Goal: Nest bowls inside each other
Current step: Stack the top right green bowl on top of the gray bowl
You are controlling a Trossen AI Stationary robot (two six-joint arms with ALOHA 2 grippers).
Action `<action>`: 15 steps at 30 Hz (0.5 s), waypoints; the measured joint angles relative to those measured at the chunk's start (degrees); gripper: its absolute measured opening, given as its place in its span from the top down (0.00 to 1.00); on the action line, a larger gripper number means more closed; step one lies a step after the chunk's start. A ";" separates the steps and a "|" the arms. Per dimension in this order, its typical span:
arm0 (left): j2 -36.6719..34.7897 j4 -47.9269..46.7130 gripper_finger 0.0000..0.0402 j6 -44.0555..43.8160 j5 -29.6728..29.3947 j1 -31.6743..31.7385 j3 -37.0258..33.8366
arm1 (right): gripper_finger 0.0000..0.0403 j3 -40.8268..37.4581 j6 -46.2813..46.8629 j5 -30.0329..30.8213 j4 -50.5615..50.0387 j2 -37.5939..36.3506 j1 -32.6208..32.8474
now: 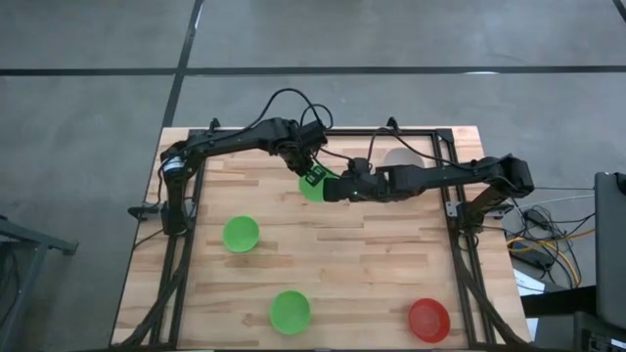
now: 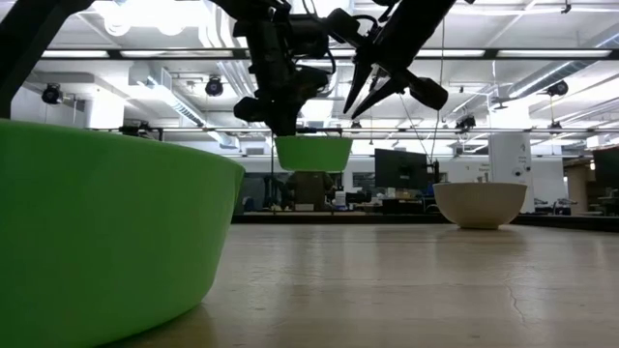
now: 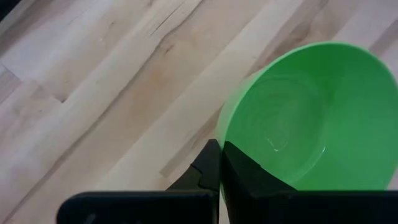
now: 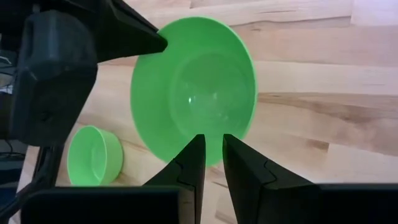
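The wooden worktop [image 1: 342, 254] fills the middle of the high view, with both arms meeting near its upper centre. There the left gripper [image 1: 311, 168] is clamped on the rim of a lifted green bowl [image 1: 315, 186], which hangs clear of the surface in the low view. The right gripper [image 4: 211, 155] hovers just beside that bowl, its fingers slightly apart and holding nothing. The pale bowl [image 1: 401, 158] sits near the upper right of the worktop, two more green bowls [image 1: 241, 234] lie at lower left and lower centre, and the red bowl [image 1: 429, 320] at lower right. To nest well, the held bowl should probably be kept level, centred above its target and lowered squarely before release.
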 joint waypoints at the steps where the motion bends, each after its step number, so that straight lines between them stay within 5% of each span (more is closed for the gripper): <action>1: 0.00 0.00 0.99 -0.02 0.00 0.00 0.00 | 0.87 0.01 -0.02 0.00 -0.02 -0.12 0.00; 15: -2.96 3.18 0.99 -1.67 -0.23 0.03 0.00 | 0.87 0.00 3.67 2.51 -8.18 -4.32 0.00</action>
